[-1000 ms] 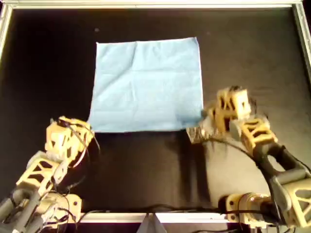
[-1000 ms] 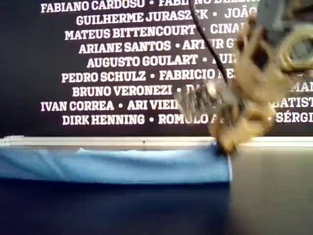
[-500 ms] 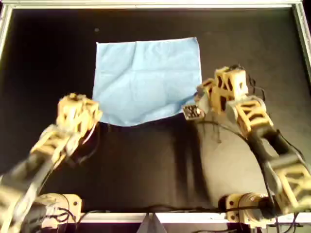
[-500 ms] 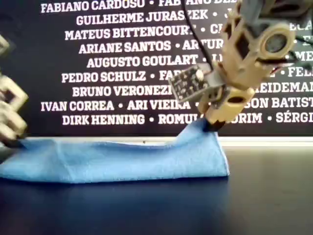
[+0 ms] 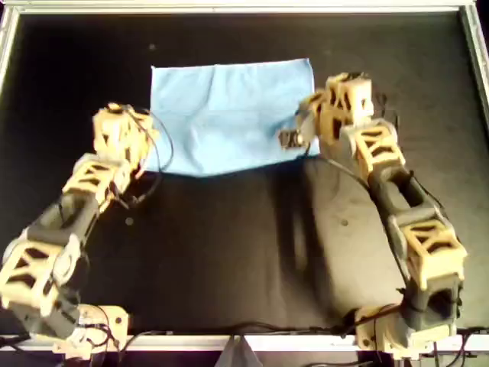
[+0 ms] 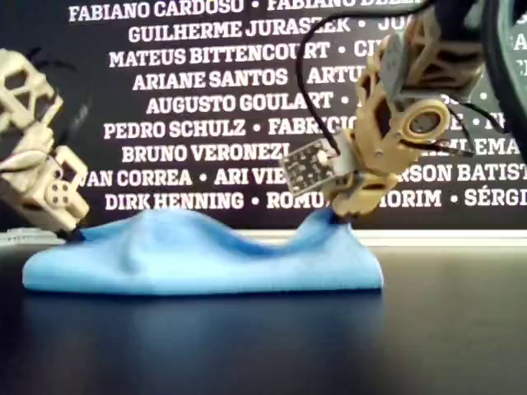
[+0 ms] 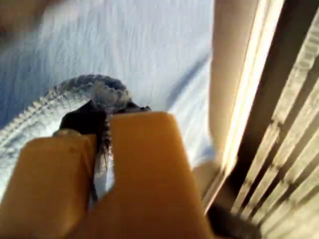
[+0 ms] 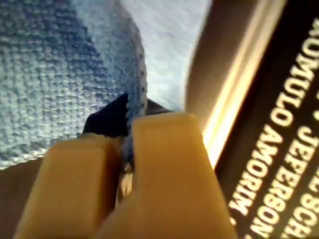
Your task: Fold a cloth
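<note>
Two corners pinched | cloth (image 5: 228,115) light-blue, humped (near edge lifted)

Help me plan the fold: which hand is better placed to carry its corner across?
Neither clearly: the left hand and right hand each pinch a raised corner of the cloth, so both should move together.

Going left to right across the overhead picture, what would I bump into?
Left gripper pinching a corner → blue cloth → right gripper pinching the other corner, all on the black table.
</note>
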Controlling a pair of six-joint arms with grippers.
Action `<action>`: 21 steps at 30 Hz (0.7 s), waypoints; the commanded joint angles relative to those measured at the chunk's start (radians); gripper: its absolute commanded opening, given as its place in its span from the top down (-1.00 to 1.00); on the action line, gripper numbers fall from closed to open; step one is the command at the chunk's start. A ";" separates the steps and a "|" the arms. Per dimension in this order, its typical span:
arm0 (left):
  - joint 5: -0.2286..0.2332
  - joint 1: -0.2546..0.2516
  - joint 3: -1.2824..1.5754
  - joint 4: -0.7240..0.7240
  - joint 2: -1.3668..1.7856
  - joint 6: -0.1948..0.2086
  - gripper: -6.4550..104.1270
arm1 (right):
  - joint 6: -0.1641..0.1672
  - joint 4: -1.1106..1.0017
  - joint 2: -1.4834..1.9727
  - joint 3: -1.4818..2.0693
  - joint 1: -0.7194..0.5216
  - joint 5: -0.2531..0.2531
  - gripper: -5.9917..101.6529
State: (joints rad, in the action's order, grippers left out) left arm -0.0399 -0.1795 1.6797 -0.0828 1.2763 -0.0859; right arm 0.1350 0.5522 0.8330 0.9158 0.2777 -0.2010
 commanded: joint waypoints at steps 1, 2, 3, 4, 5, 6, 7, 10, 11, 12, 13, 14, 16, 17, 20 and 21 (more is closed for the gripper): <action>-0.008 0.021 -0.156 0.025 -0.031 -0.006 0.90 | 0.003 -0.017 -0.054 -0.222 -0.026 -0.005 0.92; -0.008 0.017 -0.184 0.025 -0.052 -0.006 0.90 | 0.003 -0.017 -0.081 -0.265 -0.029 -0.005 0.92; -0.008 0.015 -0.212 0.025 -0.077 -0.006 0.90 | 0.003 -0.017 -0.104 -0.302 -0.031 -0.005 0.92; -0.009 0.012 -0.236 0.025 -0.101 -0.006 0.90 | 0.003 -0.017 -0.130 -0.336 -0.031 -0.005 0.92; -0.017 0.011 -0.262 0.025 -0.127 -0.006 0.90 | 0.003 -0.017 -0.155 -0.368 -0.031 -0.005 0.92; -0.021 0.011 -0.290 0.025 -0.153 -0.006 0.90 | 0.003 -0.017 -0.178 -0.400 -0.031 -0.005 0.92; -0.023 0.009 -0.316 0.025 -0.178 -0.006 0.90 | 0.003 -0.017 -0.196 -0.431 -0.031 -0.006 0.92; -0.025 0.009 -0.407 0.025 -0.245 -0.005 0.90 | 0.003 -0.017 -0.245 -0.514 -0.031 -0.006 0.92; -0.025 0.009 -0.437 0.025 -0.264 -0.005 0.90 | 0.003 -0.017 -0.264 -0.538 -0.031 -0.006 0.92; -0.025 0.009 -0.469 0.025 -0.282 -0.005 0.90 | 0.003 -0.017 -0.279 -0.566 -0.031 -0.006 0.92; -0.025 0.011 -0.502 0.025 -0.298 -0.005 0.90 | 0.003 -0.017 -0.298 -0.591 -0.031 -0.006 0.92; -0.023 0.012 -0.531 0.025 -0.310 -0.005 0.90 | 0.003 -0.017 -0.313 -0.615 -0.032 -0.006 0.92; -0.023 0.014 -0.580 0.025 -0.333 -0.005 0.90 | 0.003 -0.017 -0.348 -0.667 -0.032 -0.006 0.92; -0.023 0.014 -0.601 0.025 -0.345 -0.005 0.90 | 0.003 -0.017 -0.367 -0.698 -0.032 -0.006 0.92; -0.023 0.015 -0.650 0.025 -0.368 -0.005 0.90 | 0.003 -0.017 -0.420 -0.775 -0.034 -0.006 0.92; -0.023 0.015 -0.663 0.025 -0.374 -0.005 0.90 | 0.005 -0.017 -0.436 -0.802 -0.038 -0.006 0.92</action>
State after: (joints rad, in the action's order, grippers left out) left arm -0.0583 -0.1764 1.1183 -0.0813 0.8759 -0.0859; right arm 0.1350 0.5522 0.3866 0.2408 0.2470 -0.2010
